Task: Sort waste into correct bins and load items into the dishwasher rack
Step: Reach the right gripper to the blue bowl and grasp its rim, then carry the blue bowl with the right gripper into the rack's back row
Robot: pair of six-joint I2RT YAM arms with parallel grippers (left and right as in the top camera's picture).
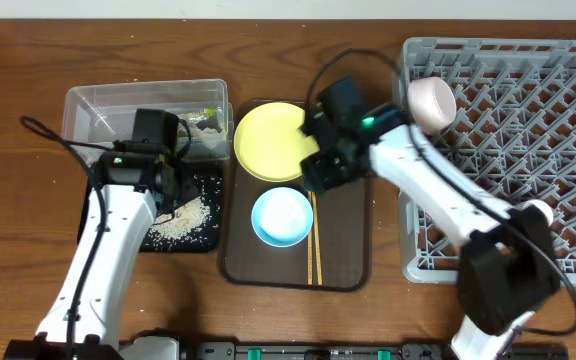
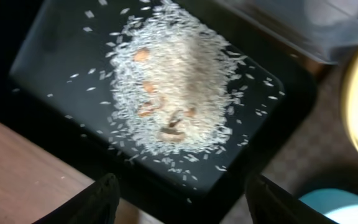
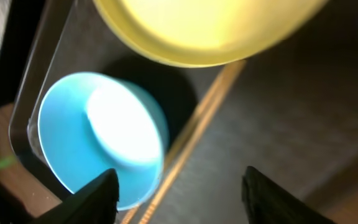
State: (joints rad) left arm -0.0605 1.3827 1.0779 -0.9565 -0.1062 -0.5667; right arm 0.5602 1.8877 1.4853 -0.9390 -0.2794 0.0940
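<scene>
The yellow plate (image 1: pixel 272 141) (image 3: pixel 204 28), light blue bowl (image 1: pixel 282 216) (image 3: pixel 98 137) and wooden chopsticks (image 1: pixel 314 238) (image 3: pixel 194 134) lie on the dark brown serving tray (image 1: pixel 343 235). White rice scraps (image 1: pixel 178 222) (image 2: pixel 176 87) lie heaped in the black tray (image 1: pixel 206 180) (image 2: pixel 55 56). The clear tub (image 1: pixel 93 105) holds the green-and-yellow wrapper (image 1: pixel 204 117). A pale bowl (image 1: pixel 431 102) sits in the grey rack (image 1: pixel 528 150). My left gripper (image 1: pixel 168 195) (image 2: pixel 182 205) is open and empty over the black tray. My right gripper (image 1: pixel 323 170) (image 3: pixel 179 199) is open and empty above the chopsticks, beside the blue bowl.
The rack fills the right side of the wooden table (image 1: pixel 8 200). The clear tub stands behind the black tray at the left. The serving tray lies between the black tray and the rack.
</scene>
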